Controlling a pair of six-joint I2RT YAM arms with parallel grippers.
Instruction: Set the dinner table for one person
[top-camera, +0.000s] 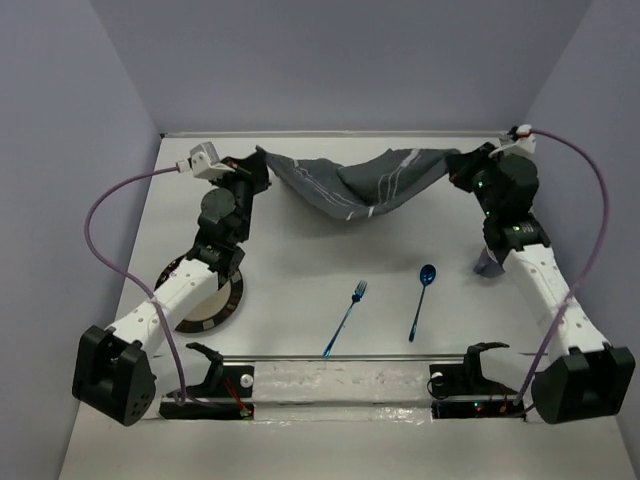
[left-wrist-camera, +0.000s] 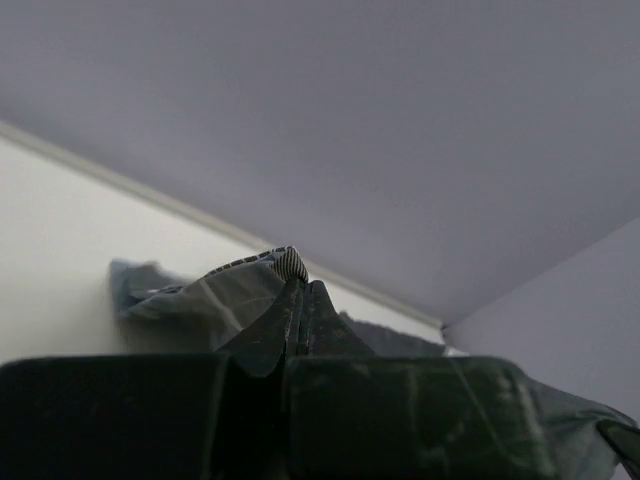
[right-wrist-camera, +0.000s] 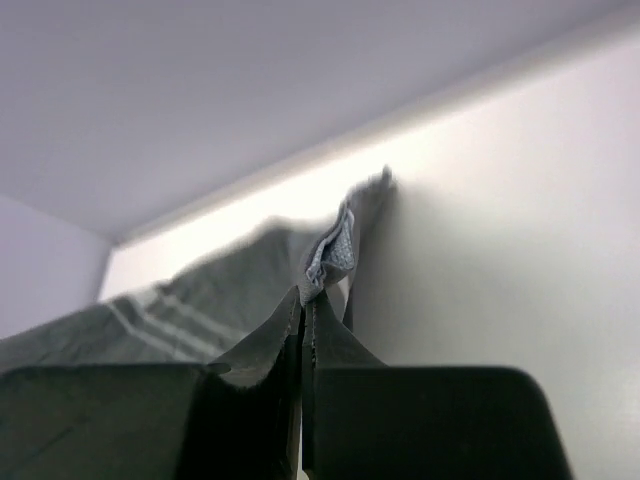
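Note:
The dark grey striped cloth placemat (top-camera: 355, 182) hangs stretched between both grippers above the far part of the white dinner table (top-camera: 300, 250), sagging in the middle. My left gripper (top-camera: 258, 160) is shut on its left corner (left-wrist-camera: 285, 262). My right gripper (top-camera: 452, 165) is shut on its right corner (right-wrist-camera: 338, 250). A blue fork (top-camera: 345, 318) and a blue spoon (top-camera: 421, 300) lie on the table near the front middle. A dark-rimmed plate (top-camera: 215, 300) lies at the front left, partly under my left arm.
A small purple-grey cup is beside my right arm. Lilac walls close in the table at the back and both sides. The arm bases and a rail (top-camera: 340, 385) run along the near edge.

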